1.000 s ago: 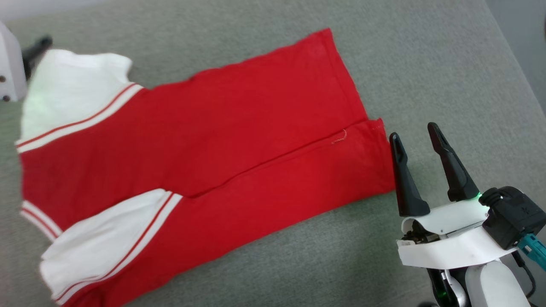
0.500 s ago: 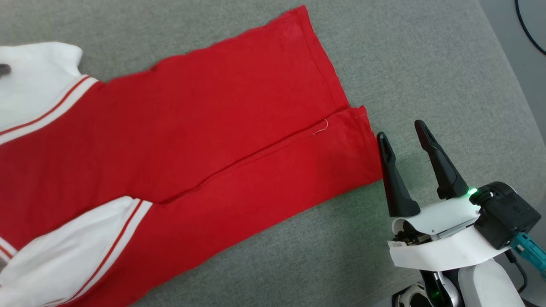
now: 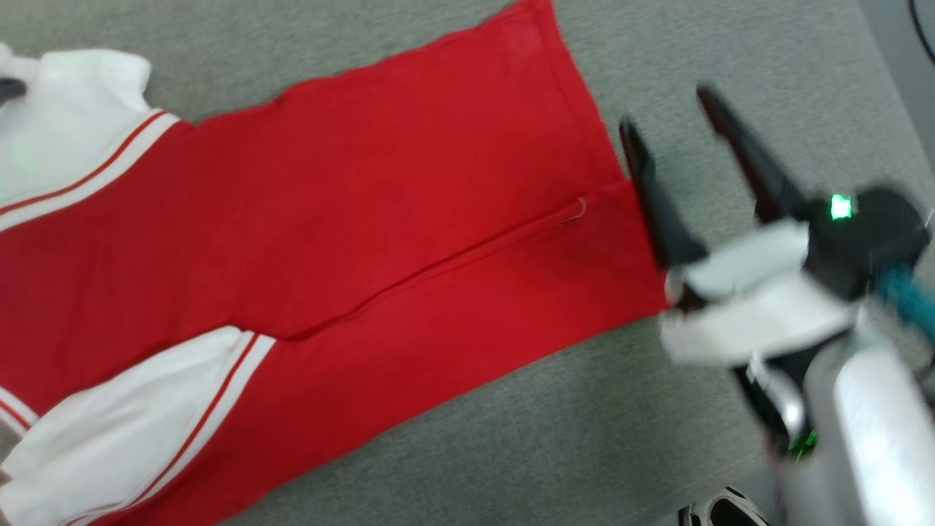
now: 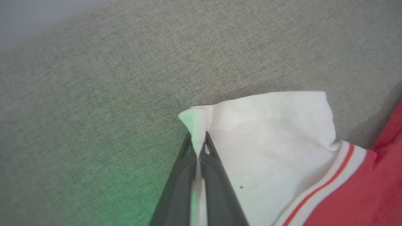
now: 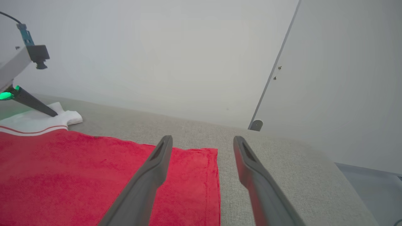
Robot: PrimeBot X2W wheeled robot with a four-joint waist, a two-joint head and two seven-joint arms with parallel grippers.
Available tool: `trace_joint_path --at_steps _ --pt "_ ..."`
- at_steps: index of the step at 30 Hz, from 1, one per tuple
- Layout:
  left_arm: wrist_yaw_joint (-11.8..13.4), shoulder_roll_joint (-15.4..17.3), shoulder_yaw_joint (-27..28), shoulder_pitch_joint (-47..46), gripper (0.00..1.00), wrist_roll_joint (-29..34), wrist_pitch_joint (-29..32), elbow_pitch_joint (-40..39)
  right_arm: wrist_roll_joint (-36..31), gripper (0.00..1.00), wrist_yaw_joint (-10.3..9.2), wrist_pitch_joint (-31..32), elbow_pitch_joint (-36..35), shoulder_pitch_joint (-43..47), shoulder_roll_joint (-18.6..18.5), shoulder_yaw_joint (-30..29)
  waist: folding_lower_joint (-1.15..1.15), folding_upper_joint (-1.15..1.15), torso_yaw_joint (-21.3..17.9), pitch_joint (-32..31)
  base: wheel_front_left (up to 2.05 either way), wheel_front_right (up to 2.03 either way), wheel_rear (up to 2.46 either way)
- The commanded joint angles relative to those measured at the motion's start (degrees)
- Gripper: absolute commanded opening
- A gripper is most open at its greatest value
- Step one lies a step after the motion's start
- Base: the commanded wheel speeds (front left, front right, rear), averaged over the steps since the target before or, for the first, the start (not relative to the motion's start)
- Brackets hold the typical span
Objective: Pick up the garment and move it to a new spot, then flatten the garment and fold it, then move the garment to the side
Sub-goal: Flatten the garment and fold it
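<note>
Firmly pinching the garment (image 4: 267, 135).
My left tool (image 4: 198, 146) is clamped on its white corner; my right tool (image 5: 202, 141) stands apart at the hem.

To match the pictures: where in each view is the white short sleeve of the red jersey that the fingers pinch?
Head view: the white short sleeve of the red jersey, upper left.
Left wrist view: the sleeve at centre, tip between the fingers of the left gripper.
Right wrist view: the sleeve far left.
Shared landmark: the white-and-red striped trim beside it.
</note>
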Motion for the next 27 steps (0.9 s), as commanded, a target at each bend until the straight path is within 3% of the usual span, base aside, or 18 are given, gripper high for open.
trace_joint_path --at_steps 1,5,7,12,18,27 --pt "-0.2 -1.2 -1.0 -0.2 0.00 -0.1 -0.3 -0.7 0.6 1.00 -0.04 4.0 0.4 -3.4 -1.0 -0.2 0.00 0.00 1.4 1.0 0.00 0.00 0.00" --pt "-0.2 -2.3 -2.3 -2.2 0.00 -0.3 -0.9 -2.1 3.1 1.00 -0.04 19.2 5.2 -13.4 -5.7 0.7 0.00 0.00 3.5 2.2 0.00 0.00 0.00" --pt "-0.2 -2.9 -3.2 -2.9 0.00 -0.5 -1.3 -2.8 6.6 1.00 -0.04 25.6 8.5 -17.9 -6.3 -0.1 0.00 0.00 4.6 2.9 0.00 0.00 0.00" --pt "-0.2 -3.8 -5.4 -4.9 0.00 -1.5 -2.3 -4.2 11.4 1.00 -0.04 36.3 17.4 -27.4 -7.5 -2.2 0.00 0.00 6.9 4.6 0.00 0.00 0.00" --pt "-0.1 -4.3 -7.6 -6.8 0.00 -2.3 -3.6 -5.8 13.3 1.00 -0.04 44.4 26.3 -34.0 -8.6 -2.4 0.00 0.00 8.8 6.2 0.00 0.00 0.00" --pt "-0.1 -5.3 -11.7 -8.9 0.00 -4.1 -5.9 -8.6 15.1 1.00 -0.04 45.8 36.6 -39.7 -7.4 -3.3 0.00 0.00 11.6 7.9 0.00 0.00 0.00"
